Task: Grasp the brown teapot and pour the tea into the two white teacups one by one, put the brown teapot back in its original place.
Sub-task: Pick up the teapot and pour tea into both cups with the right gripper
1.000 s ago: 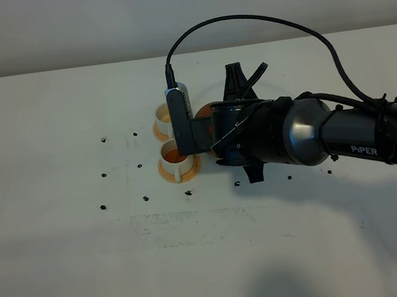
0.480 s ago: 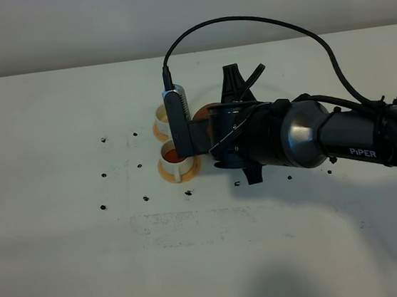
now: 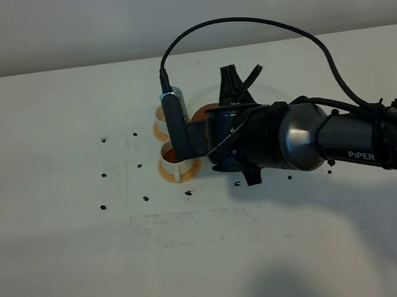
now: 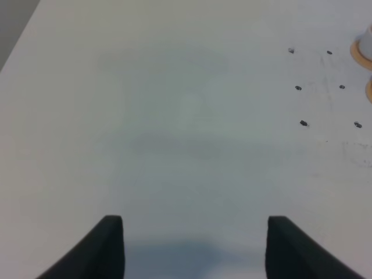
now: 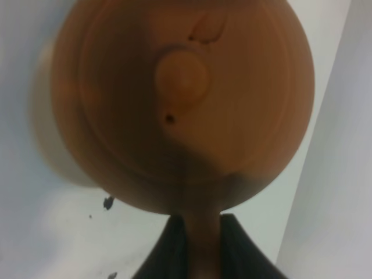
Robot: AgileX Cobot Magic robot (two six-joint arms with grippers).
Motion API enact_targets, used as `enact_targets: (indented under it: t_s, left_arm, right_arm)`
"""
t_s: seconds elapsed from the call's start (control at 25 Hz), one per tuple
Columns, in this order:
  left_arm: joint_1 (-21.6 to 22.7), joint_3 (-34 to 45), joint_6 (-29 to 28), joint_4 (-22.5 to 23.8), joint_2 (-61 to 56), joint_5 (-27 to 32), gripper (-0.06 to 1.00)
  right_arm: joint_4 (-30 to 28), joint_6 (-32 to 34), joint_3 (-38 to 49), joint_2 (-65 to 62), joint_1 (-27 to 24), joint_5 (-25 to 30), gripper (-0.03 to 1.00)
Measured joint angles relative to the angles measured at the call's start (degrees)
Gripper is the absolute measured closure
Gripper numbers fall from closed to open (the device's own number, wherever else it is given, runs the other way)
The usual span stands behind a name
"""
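On the left, the left gripper (image 4: 196,247) hangs over the bare table (image 3: 64,228), its fingers wide apart with nothing between them; it takes no part. In the middle stand the two cups on orange coasters. The near cup (image 3: 176,159) shows an orange-brown colour inside, so I judge it has its tea already. The far cup (image 3: 160,115) is partly hidden behind the wrist camera, and I cannot tell if it holds tea. Just right of them the teapot (image 3: 200,113) is held above the table. In the last second it has shifted a little to the left. The right gripper (image 5: 200,235) is closed tight on its side handle. To me this means the first pour is finished and the second is starting; the pot is not yet back at its place
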Motion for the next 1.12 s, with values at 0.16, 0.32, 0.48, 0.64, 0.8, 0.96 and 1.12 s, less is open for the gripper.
enact_targets:
  t_s: [0.16, 0.32, 0.48, 0.64, 0.8, 0.96, 1.12]
  left_arm:
    - [0.0, 0.0, 0.0, 0.0, 0.0, 0.0, 0.44]
    - [0.0, 0.0, 0.0, 0.0, 0.0, 0.0, 0.44]
    - [0.0, 0.0, 0.0, 0.0, 0.0, 0.0, 0.44]
    - [0.0, 0.0, 0.0, 0.0, 0.0, 0.0, 0.44]
    - [0.0, 0.0, 0.0, 0.0, 0.0, 0.0, 0.44]
    - [0.0, 0.0, 0.0, 0.0, 0.0, 0.0, 0.44]
    - [0.0, 0.0, 0.0, 0.0, 0.0, 0.0, 0.44]
  right_arm:
    - [-0.12, -0.12, 0.0, 0.0, 0.04, -0.07, 0.84]
    - [-0.36, -0.2, 0.0, -0.55, 0.04, -0.07, 0.84]
    - [-0.79, -0.2, 0.0, -0.87, 0.04, -0.07, 0.84]
    - [-0.79, -0.24, 0.0, -0.87, 0.04, -0.07, 0.84]
    - [-1.07, -0.24, 0.0, -0.87, 0.04, -0.14, 0.84]
    - [-1.59, -0.26, 0.0, -0.87, 0.28, -0.18, 0.84]
    - [-1.82, -0.43, 0.0, -0.87, 0.56, -0.5, 0.84]
